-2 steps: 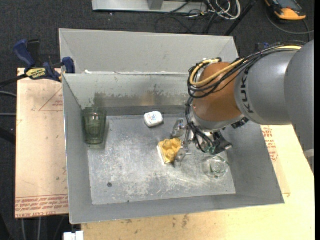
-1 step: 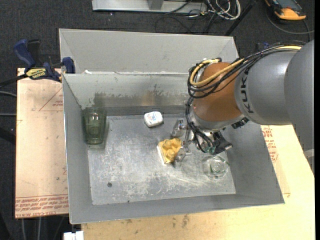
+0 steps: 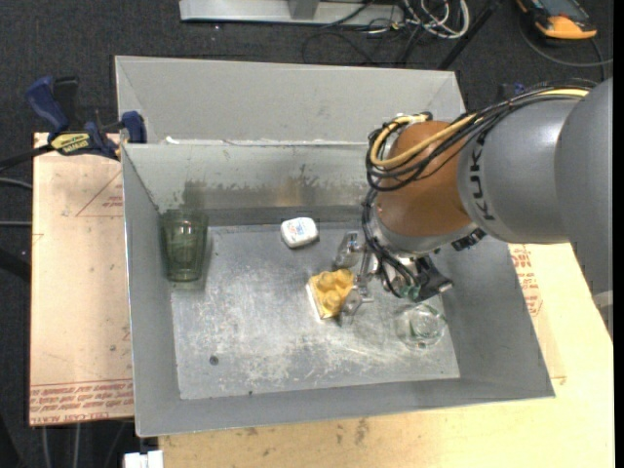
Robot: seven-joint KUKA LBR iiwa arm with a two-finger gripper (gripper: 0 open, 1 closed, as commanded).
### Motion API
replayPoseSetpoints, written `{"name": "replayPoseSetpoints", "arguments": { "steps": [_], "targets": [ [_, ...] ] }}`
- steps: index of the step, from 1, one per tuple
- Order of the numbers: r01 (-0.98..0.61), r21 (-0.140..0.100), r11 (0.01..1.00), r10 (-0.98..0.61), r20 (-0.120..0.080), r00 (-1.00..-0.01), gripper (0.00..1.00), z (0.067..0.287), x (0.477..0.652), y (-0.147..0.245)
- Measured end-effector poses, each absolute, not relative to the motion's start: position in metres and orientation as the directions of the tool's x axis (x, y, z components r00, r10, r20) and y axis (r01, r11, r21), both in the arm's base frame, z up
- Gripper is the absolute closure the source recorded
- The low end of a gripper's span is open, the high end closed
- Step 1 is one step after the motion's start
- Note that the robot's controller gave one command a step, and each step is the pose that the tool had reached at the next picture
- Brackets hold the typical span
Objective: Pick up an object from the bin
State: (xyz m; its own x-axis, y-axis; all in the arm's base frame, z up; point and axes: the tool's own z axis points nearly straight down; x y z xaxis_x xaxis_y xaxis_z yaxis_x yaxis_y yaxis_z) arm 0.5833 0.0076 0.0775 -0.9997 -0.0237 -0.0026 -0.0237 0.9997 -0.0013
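Note:
My gripper (image 3: 351, 279) hangs low in the middle of the bin, just right of a crumpled yellow thing (image 3: 331, 292) on the floor. Its metal fingers (image 3: 347, 253) stand at that thing's right edge, one above and one below, and look spread apart. Nothing sits between them. A clear glass cup (image 3: 421, 326) lies to the gripper's lower right, partly under the arm. A small white oval thing (image 3: 299, 231) rests near the back wall, up and left of the gripper.
A green drinking glass (image 3: 183, 248) lies on its side in the back left corner. The arm with its orange cover and cables reaches in from the right and hides the bin's right side.

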Motion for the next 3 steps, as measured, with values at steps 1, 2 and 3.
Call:
{"name": "replayPoseSetpoints", "arguments": {
  "steps": [1,2,3],
  "targets": [
    [-0.023,0.000,1.000,-0.023,0.001,-1.000,1.00,0.084,0.582,0.008],
    [-0.023,0.001,1.000,-0.023,0.007,-1.000,1.00,0.103,0.580,0.009],
    [-0.023,0.001,1.000,-0.023,0.002,-1.000,1.00,0.124,0.581,0.009]
  ]
}}
